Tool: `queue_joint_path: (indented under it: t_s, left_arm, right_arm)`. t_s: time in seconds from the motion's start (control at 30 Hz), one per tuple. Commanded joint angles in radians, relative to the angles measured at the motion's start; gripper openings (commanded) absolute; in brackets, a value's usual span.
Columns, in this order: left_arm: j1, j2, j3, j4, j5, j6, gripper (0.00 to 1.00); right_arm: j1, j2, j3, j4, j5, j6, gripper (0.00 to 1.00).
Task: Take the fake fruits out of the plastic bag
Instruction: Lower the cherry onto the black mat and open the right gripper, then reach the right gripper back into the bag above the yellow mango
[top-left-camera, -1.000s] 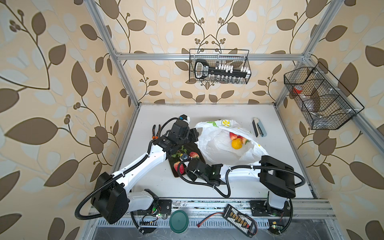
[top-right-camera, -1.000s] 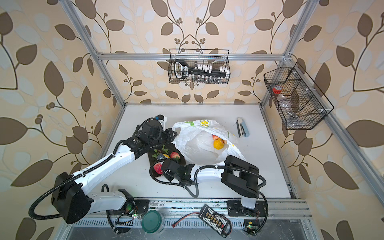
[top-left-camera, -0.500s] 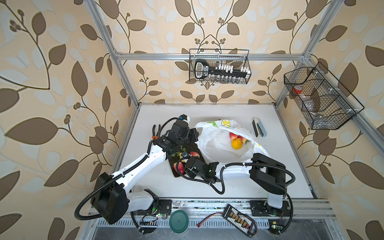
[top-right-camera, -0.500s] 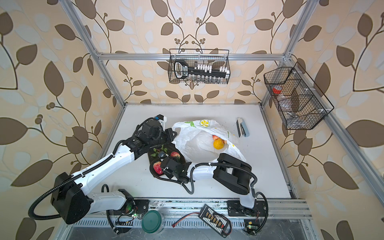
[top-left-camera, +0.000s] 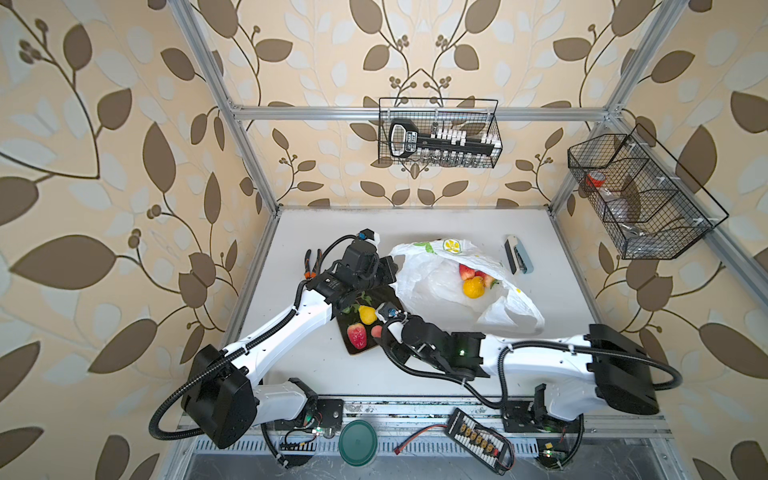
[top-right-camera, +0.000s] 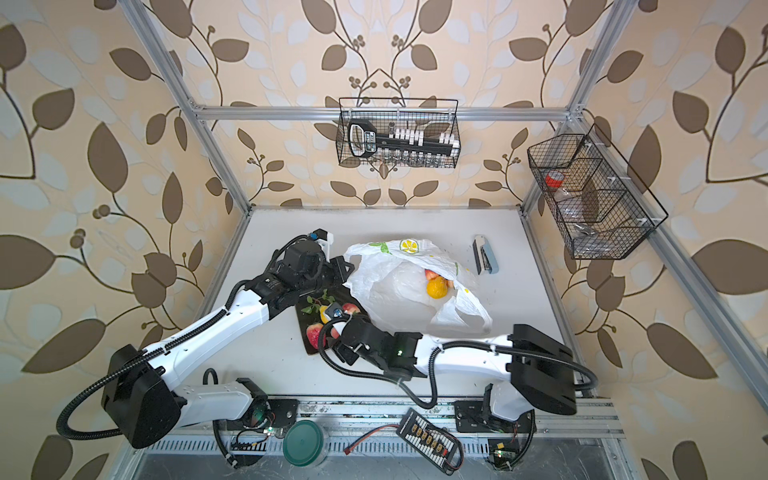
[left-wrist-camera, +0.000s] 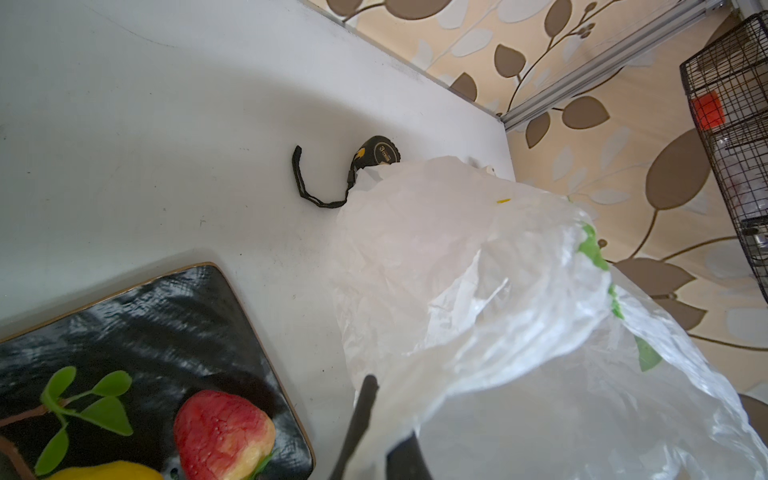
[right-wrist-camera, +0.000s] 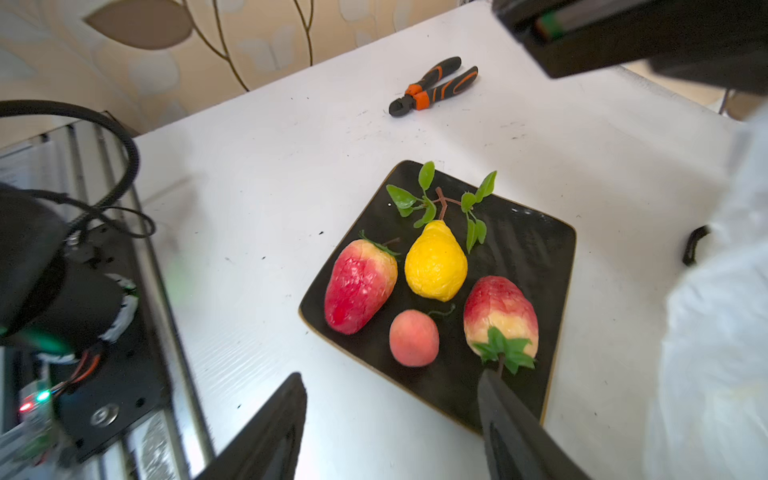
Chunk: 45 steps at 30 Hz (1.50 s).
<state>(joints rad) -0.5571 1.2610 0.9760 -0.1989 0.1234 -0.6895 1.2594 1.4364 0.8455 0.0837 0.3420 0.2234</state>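
The plastic bag (top-left-camera: 432, 286) (top-right-camera: 386, 291) lies crumpled mid-table with its mouth gaping. Inside it show fake fruits: a yellow one (top-left-camera: 473, 287) and a red strawberry (top-left-camera: 466, 272). My left gripper (left-wrist-camera: 388, 411) (top-left-camera: 391, 272) is shut on the bag's (left-wrist-camera: 498, 291) left edge, holding it up. Left of the bag a black plate (right-wrist-camera: 528, 249) (top-left-camera: 351, 351) carries two strawberries (right-wrist-camera: 359, 286) (right-wrist-camera: 498, 311), a yellow pear (right-wrist-camera: 435, 262) and a pink peach (right-wrist-camera: 414, 337). My right gripper (right-wrist-camera: 390, 378) (top-left-camera: 384, 328) hovers open and empty over the plate's near edge.
Orange-handled pliers (top-left-camera: 312, 266) (right-wrist-camera: 432, 87) lie behind the plate at the left. A stapler (top-left-camera: 517, 259) sits right of the bag and a tape measure (left-wrist-camera: 376, 151) behind it. Wire baskets (top-left-camera: 438, 133) (top-left-camera: 640, 195) hang on the back and right walls.
My right arm's elbow has swung out to the right while its gripper stays over the plate, jaws wider apart. The left arm and the bag have not moved.
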Motion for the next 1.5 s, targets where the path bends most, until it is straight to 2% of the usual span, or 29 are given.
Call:
queue_joint_path:
  t_s: [0.0, 0.2, 0.33, 0.43, 0.57, 0.9, 1.03, 1.1, 1.2, 1.3, 1.37, 1.47]
  left_arm:
    - [-0.006, -0.028, 0.023, 0.019, -0.010, 0.008, 0.00]
    - [-0.006, -0.023, 0.018, 0.030, -0.001, 0.003, 0.00]
    - [-0.007, -0.023, 0.015, 0.032, 0.002, 0.002, 0.00]
    - [-0.007, -0.025, 0.012, 0.032, 0.003, 0.003, 0.00]
    - [-0.007, -0.028, 0.010, 0.033, 0.003, 0.001, 0.00]
    - [-0.006, -0.038, 0.007, 0.029, 0.010, 0.001, 0.00]
    - [-0.007, -0.037, 0.013, 0.027, 0.015, 0.001, 0.00]
    - [-0.007, -0.037, 0.016, 0.024, 0.017, 0.003, 0.00]
    - [-0.006, -0.038, 0.021, 0.019, 0.022, 0.004, 0.00]
    - [-0.007, -0.044, 0.020, 0.018, 0.022, 0.004, 0.00]
    - [-0.007, -0.045, 0.018, 0.017, 0.025, 0.002, 0.00]
    - [-0.012, -0.048, 0.011, 0.018, 0.032, -0.005, 0.00]
  right_arm:
    - [0.014, -0.112, -0.062, -0.111, 0.012, 0.028, 0.64]
    - [0.010, -0.313, -0.036, -0.302, 0.151, 0.093, 0.59]
    - [-0.039, -0.345, 0.036, -0.442, 0.224, 0.189, 0.56]
    - [-0.100, -0.316, 0.112, -0.546, 0.236, 0.263, 0.54]
    - [-0.170, -0.268, 0.177, -0.591, 0.239, 0.303, 0.54]
    - [-0.358, -0.119, 0.254, -0.651, 0.109, 0.298, 0.48]
    - [-0.399, -0.031, 0.263, -0.651, 0.111, 0.307, 0.47]
    - [-0.418, 0.022, 0.265, -0.648, 0.126, 0.308, 0.47]
    - [-0.437, 0.087, 0.270, -0.653, 0.208, 0.328, 0.48]
    - [-0.450, 0.130, 0.257, -0.662, 0.302, 0.365, 0.57]
    - [-0.457, 0.151, 0.248, -0.677, 0.348, 0.411, 0.60]
    - [-0.482, 0.194, 0.250, -0.734, 0.393, 0.514, 0.68]
